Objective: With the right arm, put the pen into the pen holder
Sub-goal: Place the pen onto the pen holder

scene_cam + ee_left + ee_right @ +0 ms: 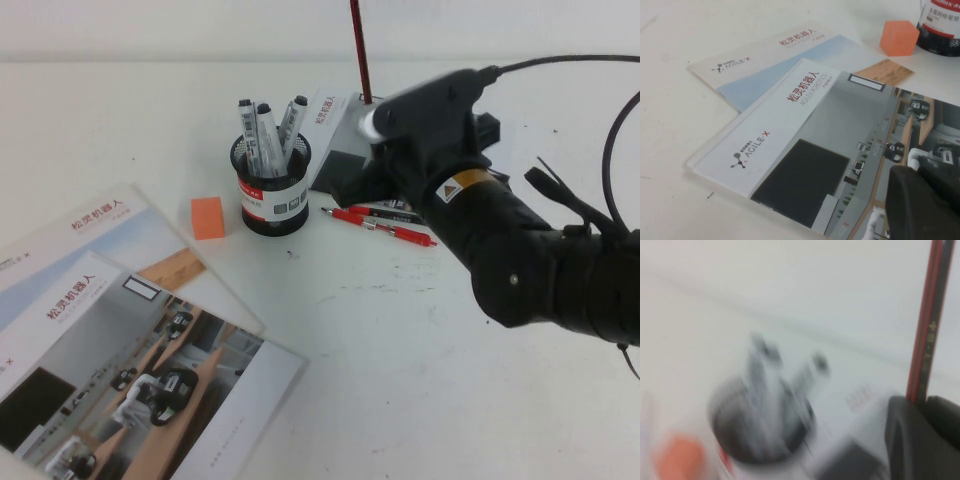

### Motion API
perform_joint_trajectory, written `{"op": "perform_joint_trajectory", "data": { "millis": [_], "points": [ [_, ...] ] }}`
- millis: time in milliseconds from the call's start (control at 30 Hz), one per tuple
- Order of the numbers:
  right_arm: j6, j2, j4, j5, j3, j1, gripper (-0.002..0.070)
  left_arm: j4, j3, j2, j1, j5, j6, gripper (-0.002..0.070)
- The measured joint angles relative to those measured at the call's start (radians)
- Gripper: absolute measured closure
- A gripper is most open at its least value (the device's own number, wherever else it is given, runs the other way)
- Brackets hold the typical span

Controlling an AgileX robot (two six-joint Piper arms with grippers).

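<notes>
My right gripper [378, 118] hovers above the table, behind and to the right of the pen holder [272, 185], and is shut on the pen [361, 50]. The thin dark-red stick stands nearly upright and runs out of the high view's top edge. In the right wrist view the pen [927, 325] rises from between the dark fingers [900, 440] of the right gripper [921, 402], with the blurred pen holder [760, 430] off to one side. The black mesh cup holds several grey-and-black markers [265, 130]. My left gripper [920, 172] hangs shut over a brochure, holding nothing.
Two red pens [385, 222] lie on the table right of the holder, below my right arm. A grey-and-black brochure lies behind them. An orange block [208, 217] lies left of the holder. Brochures [120, 330] cover the near left.
</notes>
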Motion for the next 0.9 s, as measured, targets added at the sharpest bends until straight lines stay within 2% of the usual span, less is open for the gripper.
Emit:
{"op": "perform_joint_trajectory", "data": {
  "millis": [133, 267, 500, 900],
  "points": [
    [0.305, -0.004, -0.290, -0.114, 0.000, -0.017, 0.0661, 0.000, 0.000, 0.000, 0.000, 0.000, 0.000, 0.0676],
    [0.428, -0.002, -0.470, -0.205, 0.000, -0.033, 0.0661, 0.000, 0.000, 0.000, 0.000, 0.000, 0.000, 0.0676],
    [0.495, 0.092, -0.542, -0.220, -0.069, -0.044, 0.0661, 0.000, 0.000, 0.000, 0.000, 0.000, 0.000, 0.0676],
    [0.622, 0.364, -0.586, -0.280, -0.350, -0.048, 0.0662, 0.000, 0.000, 0.000, 0.000, 0.000, 0.000, 0.0676]
  ]
}}
